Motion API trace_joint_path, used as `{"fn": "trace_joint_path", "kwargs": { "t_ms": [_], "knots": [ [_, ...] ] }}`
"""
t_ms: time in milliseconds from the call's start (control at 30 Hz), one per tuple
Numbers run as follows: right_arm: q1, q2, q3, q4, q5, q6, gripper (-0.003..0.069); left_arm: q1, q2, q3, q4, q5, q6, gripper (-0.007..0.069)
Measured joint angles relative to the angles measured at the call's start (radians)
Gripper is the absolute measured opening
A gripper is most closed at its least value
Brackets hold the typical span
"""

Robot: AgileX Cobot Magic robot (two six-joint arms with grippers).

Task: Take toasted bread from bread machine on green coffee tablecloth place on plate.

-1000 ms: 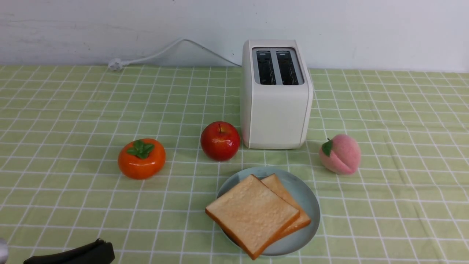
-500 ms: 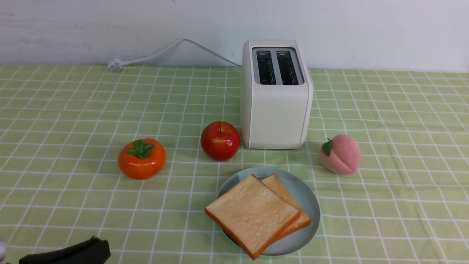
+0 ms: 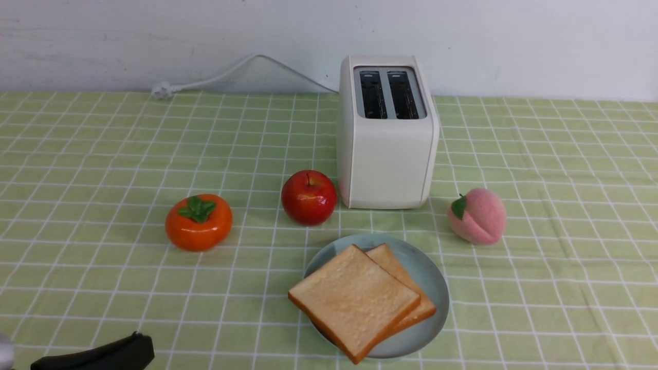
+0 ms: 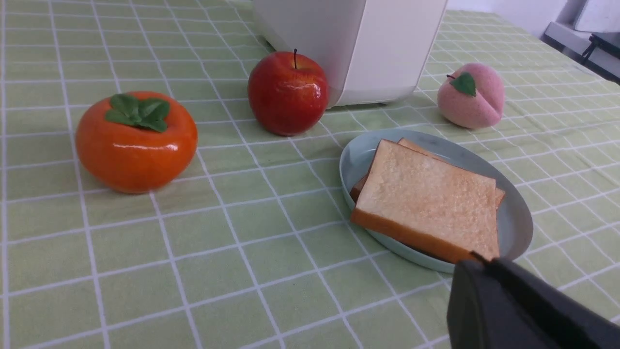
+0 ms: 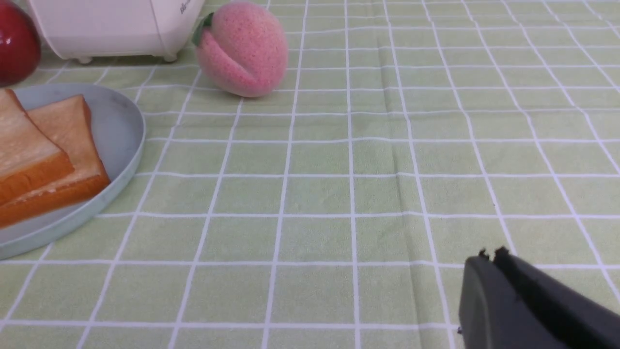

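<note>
Two toasted bread slices (image 3: 354,300) lie stacked on the pale blue-green plate (image 3: 434,280) in front of the white bread machine (image 3: 386,154), whose two dark slots are empty. They also show in the left wrist view (image 4: 431,203) and the right wrist view (image 5: 43,160). All sit on the green coffee tablecloth (image 3: 103,154). My left gripper (image 3: 139,341) is shut and empty, low at the front left, well left of the plate. It also shows in the left wrist view (image 4: 482,261). My right gripper (image 5: 490,256) is shut and empty over bare cloth right of the plate; the front view does not show it.
A red apple (image 3: 309,198) stands just left of the bread machine. An orange persimmon (image 3: 198,222) sits further left. A pink peach (image 3: 477,215) lies right of the plate. The white power cord (image 3: 216,77) runs along the back wall.
My left gripper has closed from slightly open to shut, staying in place at the front left corner. Nothing else has moved.
</note>
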Motion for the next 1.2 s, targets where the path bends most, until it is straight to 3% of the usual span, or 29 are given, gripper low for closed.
{"fn": "trace_joint_path", "kwargs": {
  "t_ms": [367, 467, 733, 767, 933, 1033, 1200],
  "knots": [
    [0.000, 0.000, 0.000, -0.007, 0.001, 0.000, 0.0015, 0.000, 0.000, 0.000, 0.113, -0.052, -0.066, -0.0013],
    [0.000, 0.000, 0.000, -0.007, 0.001, 0.000, 0.0020, 0.021, -0.012, 0.000, 0.211, -0.069, -0.123, -0.0013],
    [0.000, 0.000, 0.000, -0.007, 0.001, 0.000, 0.0031, 0.284, -0.165, 0.049, 0.580, -0.040, -0.479, -0.0013],
    [0.000, 0.000, 0.000, -0.007, 0.001, 0.000, 0.0032, 0.355, -0.216, 0.076, 0.670, -0.006, -0.584, -0.0013],
    [0.000, 0.000, 0.000, -0.007, 0.001, 0.000, 0.0034, 0.510, -0.420, 0.143, 0.865, 0.166, -0.849, -0.0013],
    [0.000, 0.000, 0.000, -0.007, 0.001, 0.000, 0.0037, 0.524, -0.484, 0.145, 0.930, 0.376, -0.943, -0.0013],
    [0.000, -0.001, 0.000, -0.007, 0.001, 0.000, 0.0046, 0.500, -0.490, 0.148, 0.947, 0.458, -0.965, -0.0013]
  ]
}}
